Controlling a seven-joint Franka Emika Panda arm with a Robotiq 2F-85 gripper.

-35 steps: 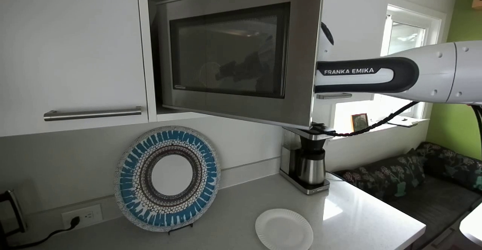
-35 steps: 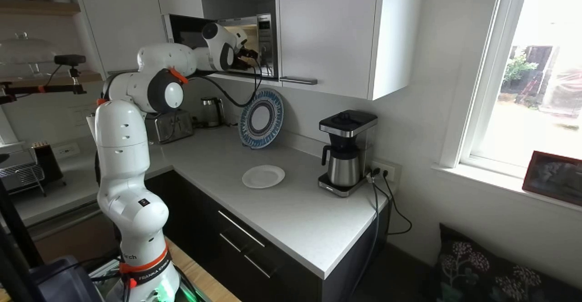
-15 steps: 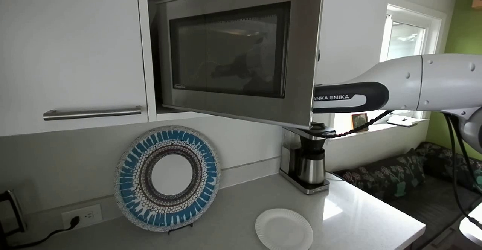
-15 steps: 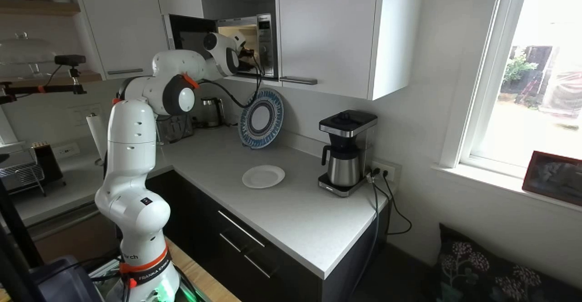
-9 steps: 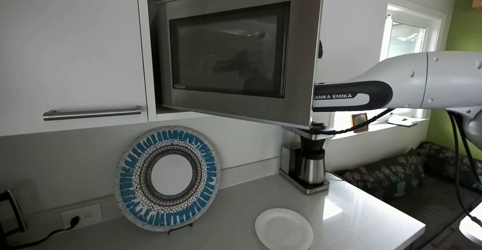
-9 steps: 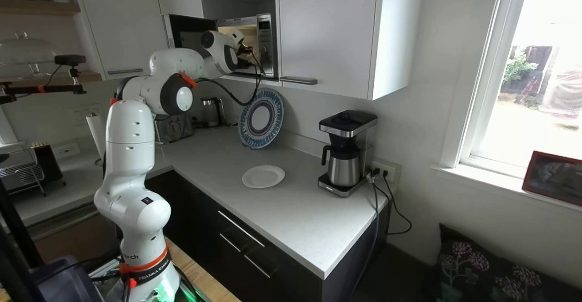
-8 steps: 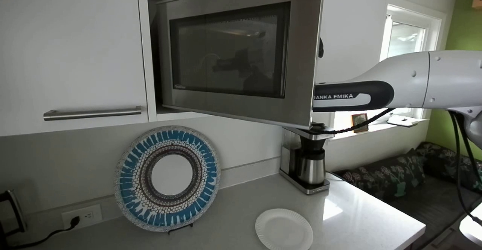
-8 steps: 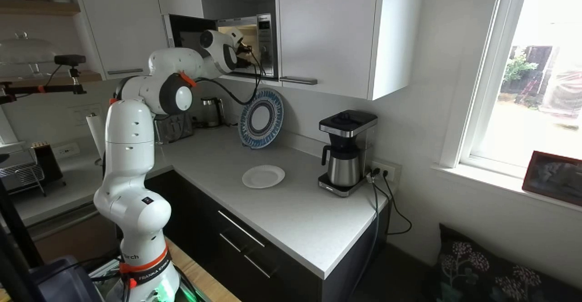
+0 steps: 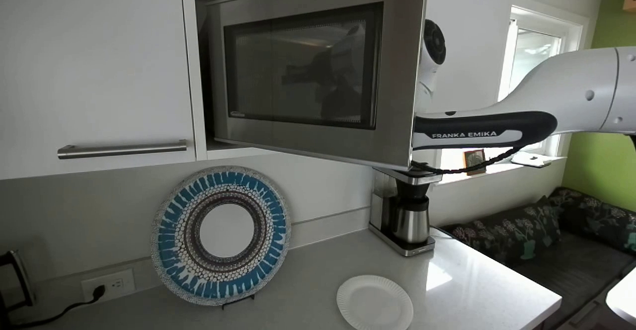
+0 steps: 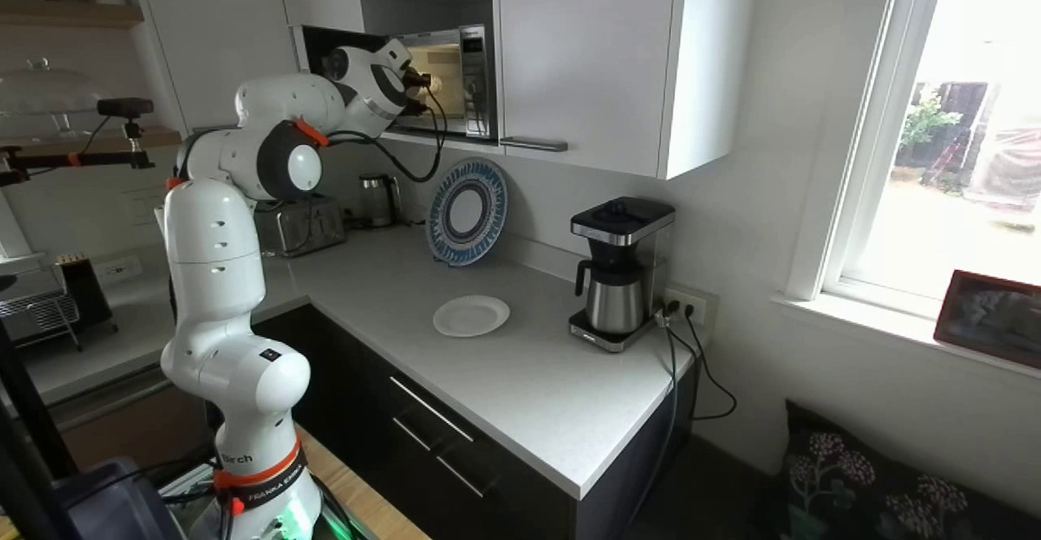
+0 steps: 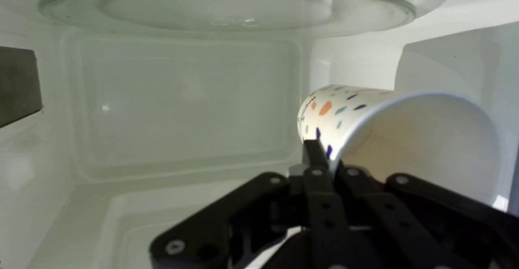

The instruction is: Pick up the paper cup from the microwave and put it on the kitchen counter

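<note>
Likely lifting-out: gripper (image 11: 330, 161) clamped on the speckled paper cup (image 11: 385, 131); next, clear the microwave door (image 9: 310, 71) at left, lower to kitchen counter (image 10: 520, 377)

White cupboards (image 10: 590, 60), a green wall (image 9: 616, 29), a bright window (image 10: 968, 117), a dark couch (image 9: 571, 260) with flowery pillows (image 9: 524, 230), brown shelves (image 10: 69, 14)

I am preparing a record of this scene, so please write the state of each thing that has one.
Paper cup: held sideways by its rim
Gripper: closed on the cup
Microwave: door open, interior lit
White plate: flat on the counter
Patterned plate: propped on edge
Coffee maker: carafe in place
</note>
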